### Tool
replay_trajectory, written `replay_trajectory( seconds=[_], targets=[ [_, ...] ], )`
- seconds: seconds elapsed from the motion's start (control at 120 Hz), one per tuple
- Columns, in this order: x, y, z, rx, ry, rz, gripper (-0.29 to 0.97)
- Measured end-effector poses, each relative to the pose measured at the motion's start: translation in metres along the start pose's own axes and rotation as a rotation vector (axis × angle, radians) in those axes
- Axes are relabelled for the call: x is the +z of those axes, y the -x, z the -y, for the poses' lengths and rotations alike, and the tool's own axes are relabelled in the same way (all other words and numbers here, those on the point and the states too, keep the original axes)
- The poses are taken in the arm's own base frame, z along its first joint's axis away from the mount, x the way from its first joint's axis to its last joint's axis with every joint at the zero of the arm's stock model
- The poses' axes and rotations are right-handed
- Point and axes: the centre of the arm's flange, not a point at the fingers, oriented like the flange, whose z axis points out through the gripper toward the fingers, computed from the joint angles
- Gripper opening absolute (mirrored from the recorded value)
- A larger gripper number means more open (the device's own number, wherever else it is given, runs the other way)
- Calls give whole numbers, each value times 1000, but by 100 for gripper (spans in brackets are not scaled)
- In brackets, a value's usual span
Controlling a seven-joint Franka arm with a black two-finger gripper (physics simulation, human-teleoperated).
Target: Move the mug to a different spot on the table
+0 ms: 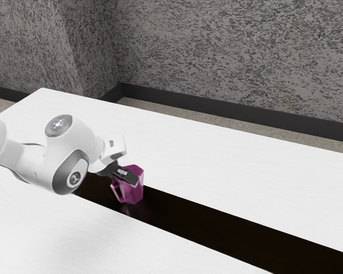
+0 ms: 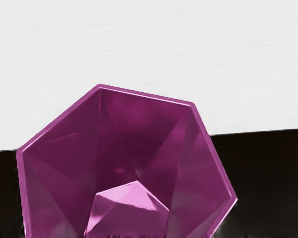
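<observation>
Mug [image 1: 128, 191] upright, opening seemingly straight up

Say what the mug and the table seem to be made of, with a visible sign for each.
Mug: probably glazed ceramic or shiny plastic, glossy magenta; bright highlights on its flat facets.
Table: likely painted wood or laminate, matt white; faint straight grain streaks, no glare.

Open white table [image 1: 246, 165] spreads across the frame's centre and right, and again at lower left. The mug [image 1: 130, 191] sits directly under my gripper [image 1: 127, 174] on the dark band [image 1: 228, 231] between them. Speckled walls [image 1: 228, 51] close the top.
</observation>
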Motion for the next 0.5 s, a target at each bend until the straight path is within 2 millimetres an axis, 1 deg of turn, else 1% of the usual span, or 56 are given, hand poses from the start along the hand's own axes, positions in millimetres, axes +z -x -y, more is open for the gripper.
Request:
replay_trajectory(
  seconds=[0.075,0.167,0.208,0.25,0.283,0.333,0.367,0.4,0.458,0.5],
  targets=[
    [-19,4,-2,-4,26,-16,66],
    [-39,5,2,-13,50,-32,66],
    [-55,5,4,-20,69,-34,66],
    [-65,4,9,-29,83,-16,67],
    [-74,-1,12,-29,92,1,67],
    [-92,-20,16,-10,94,25,67],
    [-105,-35,17,6,93,47,67],
    [-122,-55,17,26,89,70,67],
    [-159,-102,3,76,74,119,68],
    [-183,-131,-18,122,63,155,68]
  ],
)
